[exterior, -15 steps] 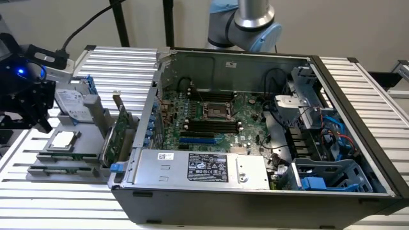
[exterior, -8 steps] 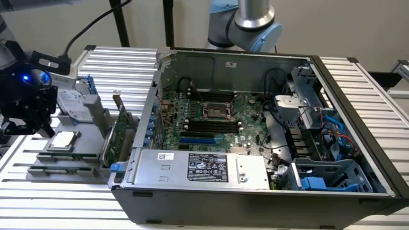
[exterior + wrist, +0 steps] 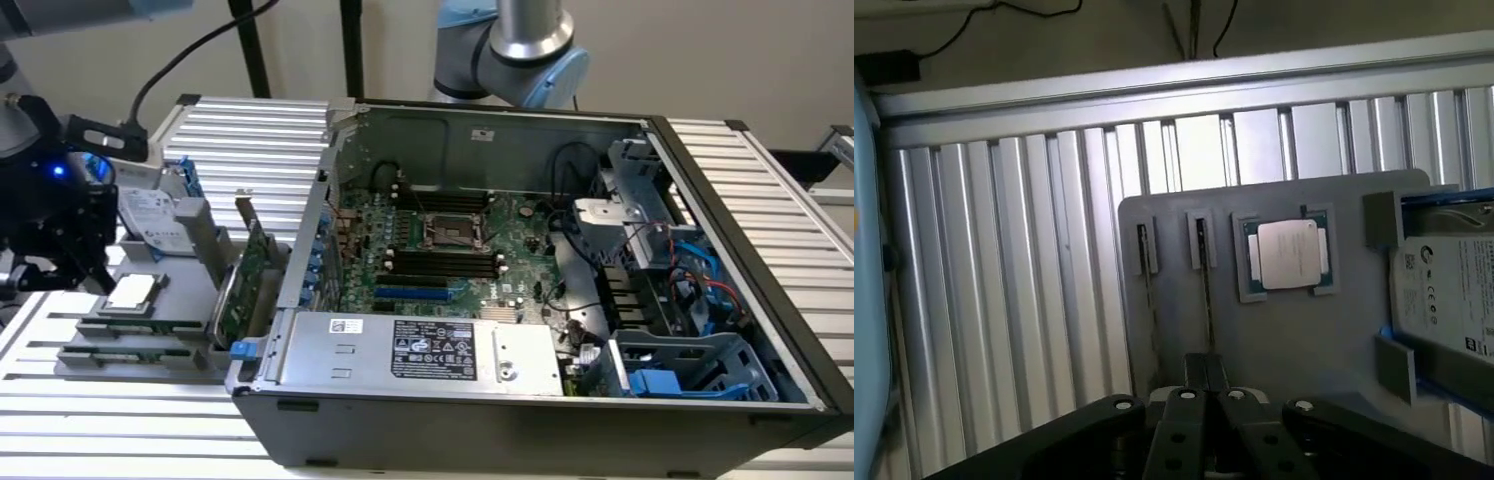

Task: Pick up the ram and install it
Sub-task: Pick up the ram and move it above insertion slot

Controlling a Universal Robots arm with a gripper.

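The black hand [image 3: 1206, 375] hangs over the grey parts holder [image 3: 1304, 340], its two fingers [image 3: 1195, 378] pressed together with only a thin seam between them. Just beyond the fingertips lies the ram [image 3: 1203, 290], standing on edge in a slot of the holder. The tips look lined up with its near end, though I cannot tell whether they touch it. A second stick [image 3: 1145, 265] sits in the neighbouring slot, a square processor [image 3: 1289, 255] on the ram's other side, and past that a hard drive [image 3: 1444, 290]. The holder rests on the slatted metal desk [image 3: 1004, 300].

In the exterior view the hand [image 3: 60, 270] is at the far left, the ram [image 3: 134, 326] still in the holder. An upright green expansion card [image 3: 240, 290] stands between the holder and the open computer case [image 3: 534, 400], whose black motherboard slots [image 3: 434, 265] lie farther in.
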